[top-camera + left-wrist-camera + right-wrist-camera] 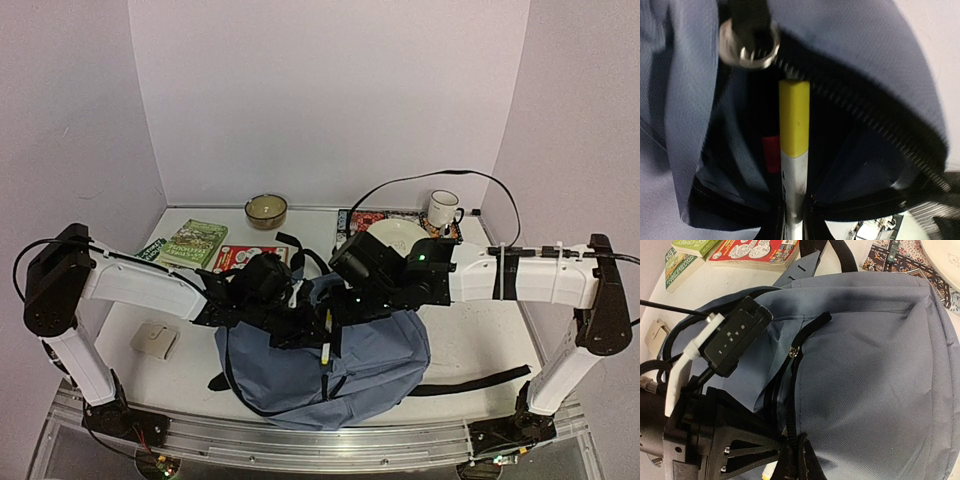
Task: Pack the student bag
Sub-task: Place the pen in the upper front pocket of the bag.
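Left hand [794, 227]: clamped on a yellow-capped marker [794, 117], cap pointing ahead into the open pocket [845, 150]. Dark lining shows only in this wrist view.
Right hand [792, 460]: pinched shut on the pocket's zipper edge.
Top view: student bag [370, 360] lies beneath both hands on the worktop [470, 340].

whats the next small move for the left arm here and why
Probably ease the left pincer forward so the marker slides deeper: its yellow cap points into the open pocket of the student bag, whose edge the right pincer pinches.
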Motion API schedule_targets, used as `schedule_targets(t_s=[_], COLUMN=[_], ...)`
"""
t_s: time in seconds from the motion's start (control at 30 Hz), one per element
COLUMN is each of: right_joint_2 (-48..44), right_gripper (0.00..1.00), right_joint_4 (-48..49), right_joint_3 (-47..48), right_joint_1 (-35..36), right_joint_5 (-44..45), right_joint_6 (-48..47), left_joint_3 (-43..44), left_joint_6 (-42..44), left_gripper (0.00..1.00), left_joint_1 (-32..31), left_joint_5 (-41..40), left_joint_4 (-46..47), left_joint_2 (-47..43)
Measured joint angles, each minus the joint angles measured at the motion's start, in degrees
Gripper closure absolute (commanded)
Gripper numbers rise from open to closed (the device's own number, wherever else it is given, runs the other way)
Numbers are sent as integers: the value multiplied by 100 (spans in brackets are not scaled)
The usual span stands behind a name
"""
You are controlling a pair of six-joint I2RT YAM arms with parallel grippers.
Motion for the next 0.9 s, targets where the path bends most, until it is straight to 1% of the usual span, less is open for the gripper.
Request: schedule_targets(t_s=[0.2,0.27,0.4,0.6,0.73,0.9], right_joint_2=[-1,-16,-20,-20,-20,-20], right_gripper=[100,100,100,100,100,100], right_joint_4=[36,46,72,83,83,97], right_joint_3=[0,0,-6,-7,-7,-7], right_joint_1=[27,29,29,30,29,36], right_joint_5=[10,33,31,28,49,48], right_joint_6=[2,4,7,9,17,22], left_joint_3=[578,632,633,632,614,380], left_joint_6=[-146,-266,-491,-701,-728,-727], left_gripper=[100,99,91,74,67,62], left_joint_1=[23,23,16,10,-1,-15], left_joint_5=[-320,-400,-612,-958,-1102,-1154], left_joint_4=[7,44,256,358,417,487], left_joint_2=[89,147,361,479,476,369])
